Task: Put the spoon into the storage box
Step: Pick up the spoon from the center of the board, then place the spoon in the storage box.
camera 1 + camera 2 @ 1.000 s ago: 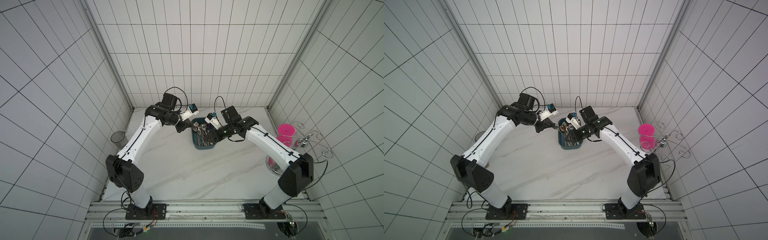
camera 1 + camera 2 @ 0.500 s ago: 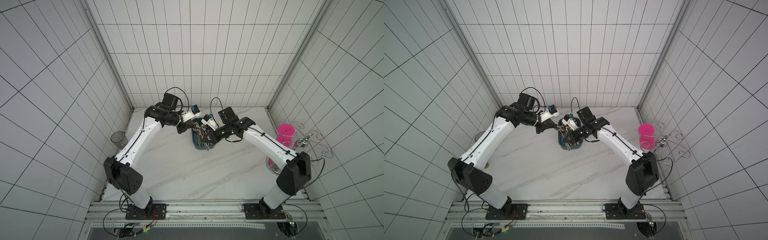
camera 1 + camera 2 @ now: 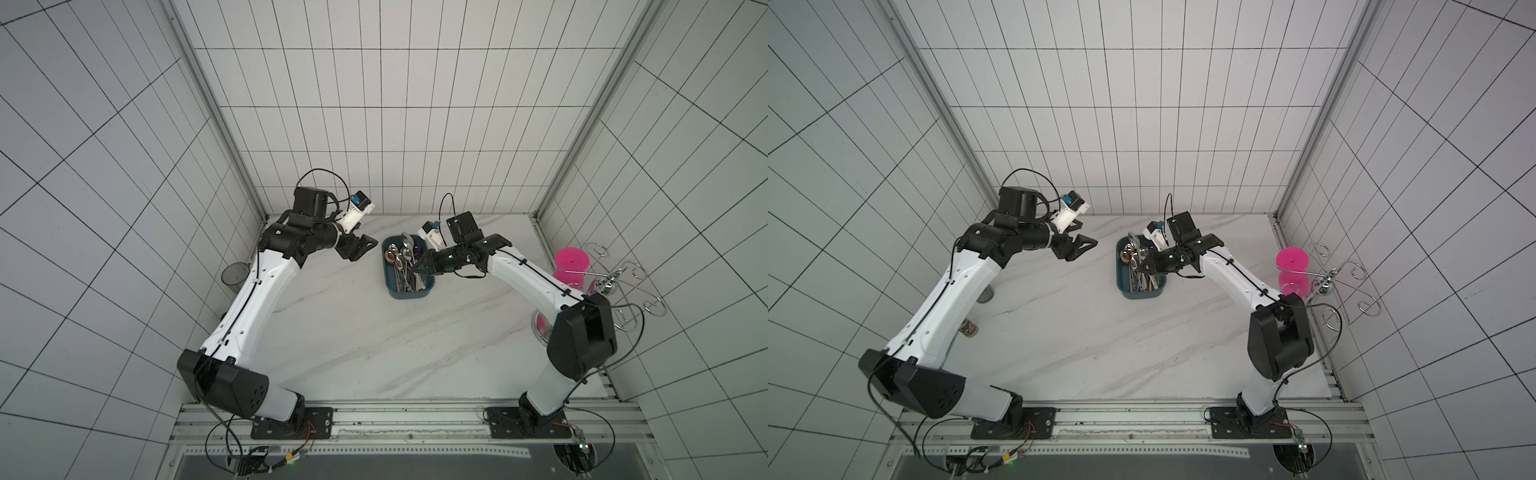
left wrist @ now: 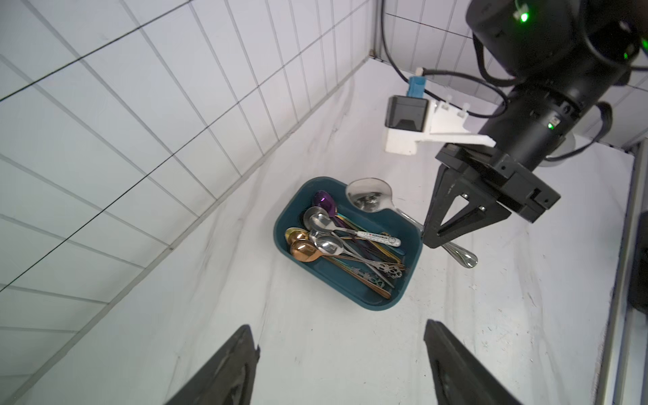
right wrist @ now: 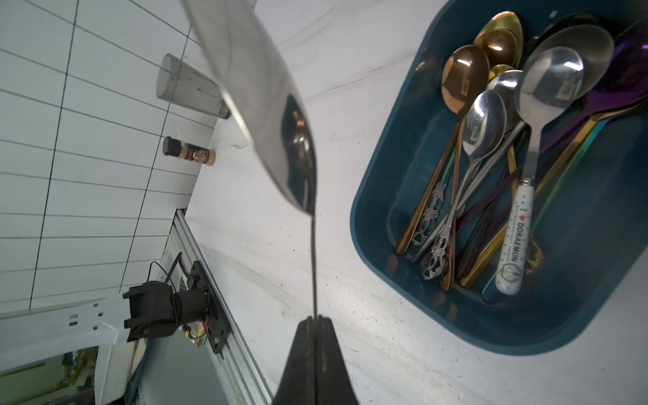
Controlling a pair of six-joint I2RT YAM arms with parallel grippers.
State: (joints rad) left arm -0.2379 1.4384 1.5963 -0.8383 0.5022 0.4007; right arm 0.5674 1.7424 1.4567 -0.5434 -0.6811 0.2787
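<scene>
spoon [image 4: 369, 196] near storage box [image 4: 280, 242] rim

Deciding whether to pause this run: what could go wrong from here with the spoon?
The right end effector pinches the spoon only by its thin handle, big bowl far out; it could swivel or slip. The bowl seems to hang over the rim of the box, so releasing now might drop it outside. The box is piled with other spoons; it may slide off.
</scene>
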